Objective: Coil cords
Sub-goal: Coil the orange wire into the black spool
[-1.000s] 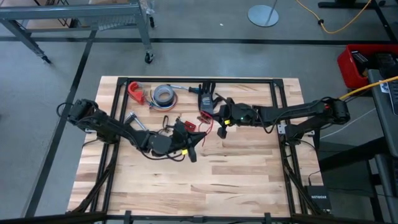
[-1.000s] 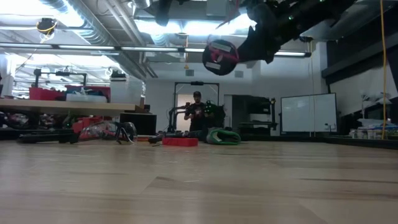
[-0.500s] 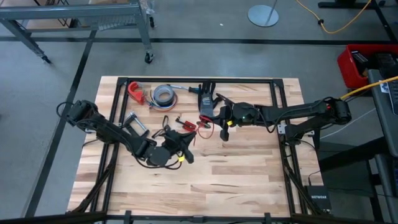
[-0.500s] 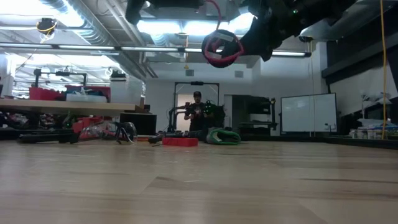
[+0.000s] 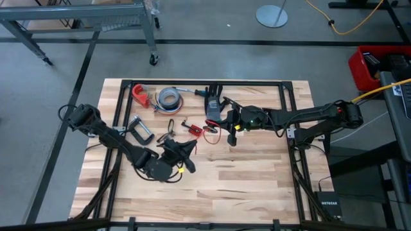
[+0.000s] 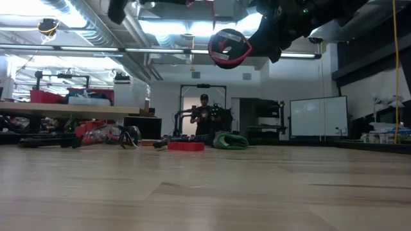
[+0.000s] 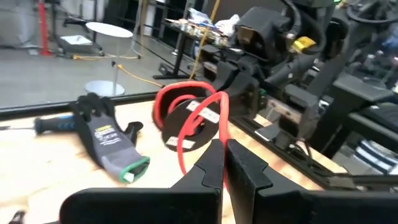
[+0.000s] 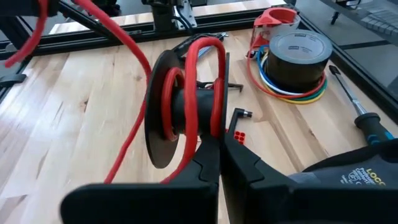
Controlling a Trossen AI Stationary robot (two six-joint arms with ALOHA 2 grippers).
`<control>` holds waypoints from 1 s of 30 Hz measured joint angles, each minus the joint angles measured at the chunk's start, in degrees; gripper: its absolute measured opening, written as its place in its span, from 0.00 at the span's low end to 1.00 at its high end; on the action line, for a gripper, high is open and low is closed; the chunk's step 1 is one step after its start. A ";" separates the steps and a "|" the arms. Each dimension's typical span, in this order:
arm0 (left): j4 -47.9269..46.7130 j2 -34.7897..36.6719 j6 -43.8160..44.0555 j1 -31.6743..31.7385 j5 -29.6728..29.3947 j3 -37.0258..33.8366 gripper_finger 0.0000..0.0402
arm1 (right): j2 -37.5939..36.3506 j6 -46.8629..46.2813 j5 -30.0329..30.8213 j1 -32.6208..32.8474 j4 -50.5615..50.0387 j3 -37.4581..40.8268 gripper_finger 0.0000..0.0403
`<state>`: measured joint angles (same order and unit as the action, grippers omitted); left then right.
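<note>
Here the right pincer (image 8: 221, 146) grips a spool (image 8: 180, 112) wound with red cord (image 8: 202, 56).

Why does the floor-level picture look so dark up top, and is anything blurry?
Low view: bright ceiling lights sit behind the right gripper and the red cord on its spool, so they show nearly as silhouettes. Right wrist view: the nearest loop of cord looks smeared, while the tape roll is crisp. High view: evenly lit.
</note>
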<state>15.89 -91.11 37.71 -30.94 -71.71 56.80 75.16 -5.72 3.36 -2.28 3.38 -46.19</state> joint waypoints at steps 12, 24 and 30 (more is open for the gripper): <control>-11.35 0.00 12.85 -1.57 -7.12 -0.01 0.00 | -0.07 0.00 -6.21 0.00 0.56 0.00 0.01; -12.20 0.00 11.15 0.72 -7.10 -0.02 0.00 | -0.11 -0.39 -17.05 0.02 5.54 0.00 0.01; -12.05 0.01 10.23 0.56 -7.11 -0.02 0.00 | -0.11 -0.46 -17.48 0.02 3.02 0.00 0.01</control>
<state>3.84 -91.10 47.94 -30.38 -78.82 56.77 75.05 -6.17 -14.13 -2.26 6.40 -46.19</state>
